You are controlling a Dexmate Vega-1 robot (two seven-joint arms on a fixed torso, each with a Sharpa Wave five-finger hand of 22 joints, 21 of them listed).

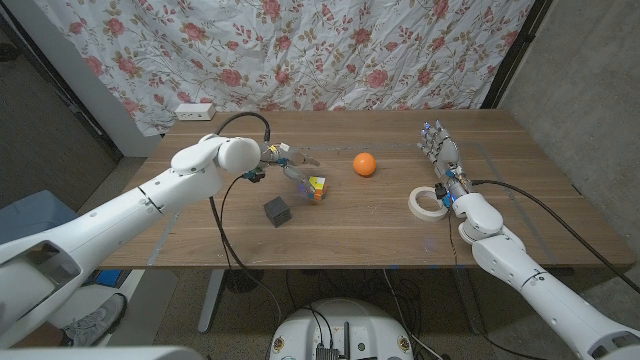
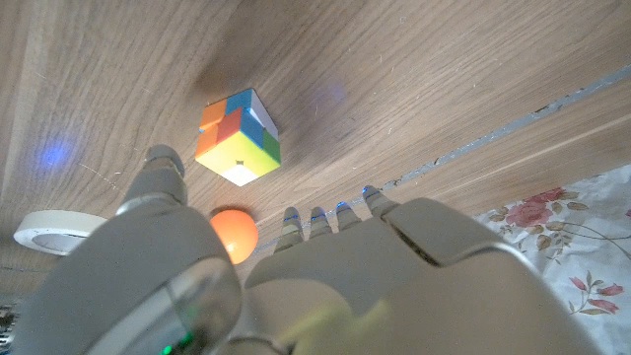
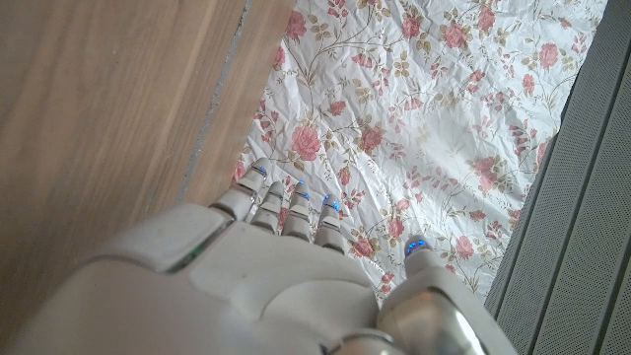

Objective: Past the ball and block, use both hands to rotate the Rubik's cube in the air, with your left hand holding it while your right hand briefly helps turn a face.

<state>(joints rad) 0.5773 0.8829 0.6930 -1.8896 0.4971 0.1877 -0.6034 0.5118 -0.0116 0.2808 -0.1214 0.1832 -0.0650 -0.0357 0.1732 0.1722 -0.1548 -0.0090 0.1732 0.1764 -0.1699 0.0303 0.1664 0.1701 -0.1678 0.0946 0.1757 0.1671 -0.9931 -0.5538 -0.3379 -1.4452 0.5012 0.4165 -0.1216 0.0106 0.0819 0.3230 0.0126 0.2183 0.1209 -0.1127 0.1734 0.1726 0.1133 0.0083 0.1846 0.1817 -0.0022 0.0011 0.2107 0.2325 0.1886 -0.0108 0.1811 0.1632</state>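
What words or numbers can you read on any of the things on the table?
There are none that can be read.
Rubik's cube: only plain coloured squares, no letters.
Orange ball: no marking seen.
Dark block: no marking seen.
Tape roll: plain white, nothing printed that shows.
White power strip at the table's far edge: too small to tell if it bears any label.

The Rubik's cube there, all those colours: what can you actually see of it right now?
The Rubik's cube looks like glossy plastic, with orange, blue, yellow, green and white squares showing. It appears to be a small version, two squares along each edge. It sits on the wooden table, turned corner-on to the robot, between the dark block and the orange ball. The left hand hovers close over it with fingers spread; from the wrist view nothing grips it yet.
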